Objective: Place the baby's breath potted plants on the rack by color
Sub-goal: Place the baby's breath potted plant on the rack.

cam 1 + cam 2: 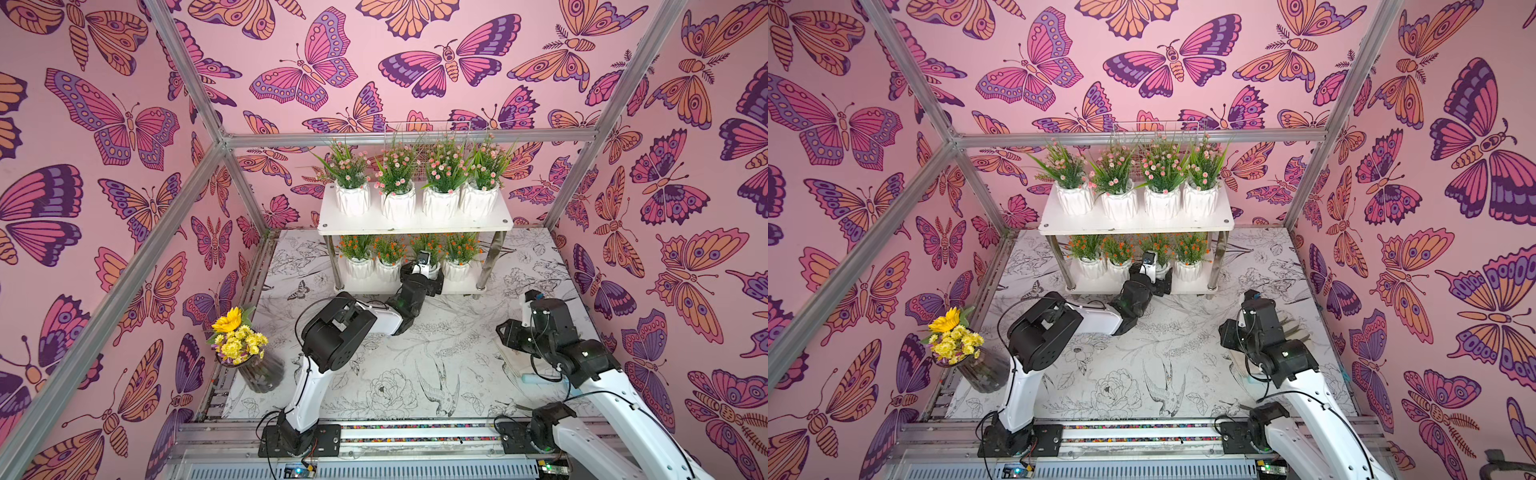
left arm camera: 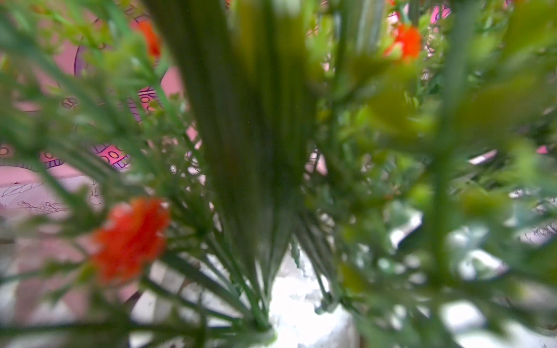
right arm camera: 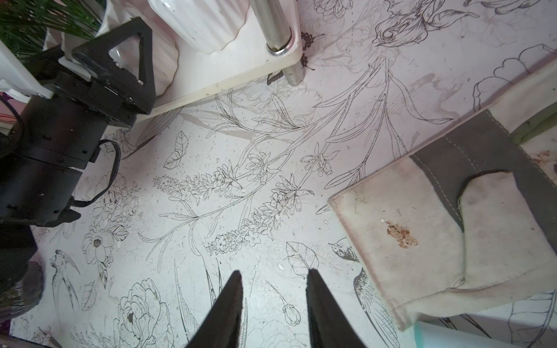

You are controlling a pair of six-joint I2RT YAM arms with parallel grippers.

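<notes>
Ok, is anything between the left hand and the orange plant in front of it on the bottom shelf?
Nothing visible. The left hand is right at that plant's pot, a finger on each side; other pots stand close beside it.

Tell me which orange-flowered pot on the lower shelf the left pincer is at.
The third orange-flowered pot counting from the side of the yellow bouquet: it alone has the left pincer at it, covering most of its white base.

left arm [image 1: 307, 386]: white links, black joints | cables [image 3: 117, 162]: thin black loops | right pincer [image 3: 274, 272]: black tapered fingers
</notes>
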